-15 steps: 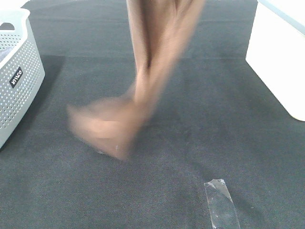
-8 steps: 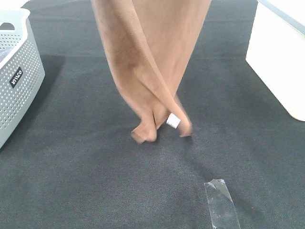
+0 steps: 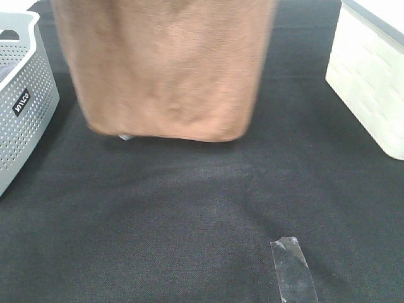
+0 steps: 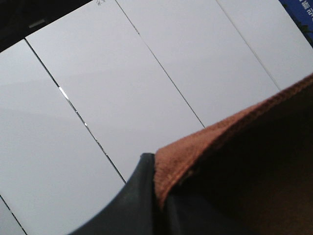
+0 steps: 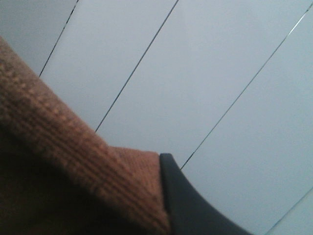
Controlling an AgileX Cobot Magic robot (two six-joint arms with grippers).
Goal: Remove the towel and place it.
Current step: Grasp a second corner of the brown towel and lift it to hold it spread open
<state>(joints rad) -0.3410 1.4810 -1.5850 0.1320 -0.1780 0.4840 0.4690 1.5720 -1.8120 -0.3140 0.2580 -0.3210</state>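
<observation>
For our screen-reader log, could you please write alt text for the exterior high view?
A brown towel hangs spread wide over a dark mat. A grey basket stands at left, a white bin at right, clear tape near the front.

Top of towel (image 3: 167, 69) cut off by frame edge; lower edge blurred

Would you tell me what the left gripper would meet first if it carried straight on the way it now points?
Beyond the towel edge it clamps, the left gripper faces only the white panelled surface; how far off is unclear.
</observation>
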